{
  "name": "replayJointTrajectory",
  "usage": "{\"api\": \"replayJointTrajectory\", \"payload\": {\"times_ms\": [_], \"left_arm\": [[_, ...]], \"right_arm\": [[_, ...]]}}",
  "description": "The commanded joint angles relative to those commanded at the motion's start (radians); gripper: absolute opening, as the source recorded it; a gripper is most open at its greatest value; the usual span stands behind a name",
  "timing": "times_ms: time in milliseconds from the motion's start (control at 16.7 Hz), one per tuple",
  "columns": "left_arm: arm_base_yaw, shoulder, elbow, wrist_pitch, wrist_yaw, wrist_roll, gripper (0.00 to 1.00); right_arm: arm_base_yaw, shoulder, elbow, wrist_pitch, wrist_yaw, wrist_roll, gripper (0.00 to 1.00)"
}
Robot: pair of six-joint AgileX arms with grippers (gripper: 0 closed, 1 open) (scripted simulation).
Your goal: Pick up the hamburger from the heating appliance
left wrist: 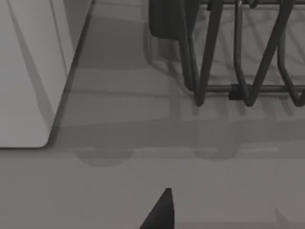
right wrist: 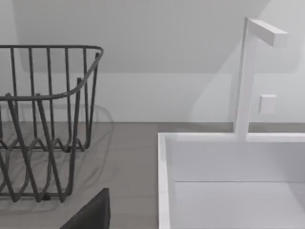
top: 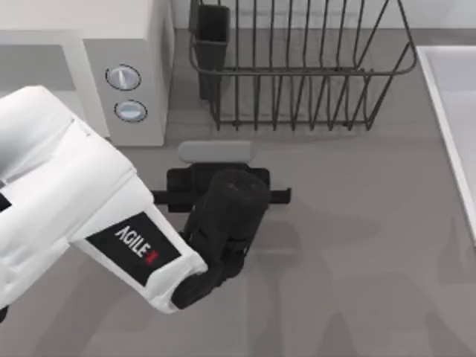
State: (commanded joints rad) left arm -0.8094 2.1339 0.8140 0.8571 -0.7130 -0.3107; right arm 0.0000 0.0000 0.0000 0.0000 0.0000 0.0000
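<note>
My left arm hovers over open worktop between one microwave and one dish rack; jaws' state unclear.

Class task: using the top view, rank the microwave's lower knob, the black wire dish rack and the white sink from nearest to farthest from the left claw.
1. Lower round silver-blue knob of the boxy white-grey microwave, up-left of the left claw.
2. Black wire dish rack, up-right.
3. White sink, far right edge.

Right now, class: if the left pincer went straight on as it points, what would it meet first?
Probably the bare table, just short of the black dish rack; depth is unclear.
</note>
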Motion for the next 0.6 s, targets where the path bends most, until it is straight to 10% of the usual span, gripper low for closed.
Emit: {"api": "replayJointTrajectory", "payload": {"times_ms": [120,600], "left_arm": [[0.0,0.0,0.0,0.0,0.0,0.0,0.0],[0.0,0.0,0.0,0.0,0.0,0.0,0.6]], "right_arm": [[0.0,0.0,0.0,0.0,0.0,0.0,1.0],[0.0,0.0,0.0,0.0,0.0,0.0,1.0]]}}
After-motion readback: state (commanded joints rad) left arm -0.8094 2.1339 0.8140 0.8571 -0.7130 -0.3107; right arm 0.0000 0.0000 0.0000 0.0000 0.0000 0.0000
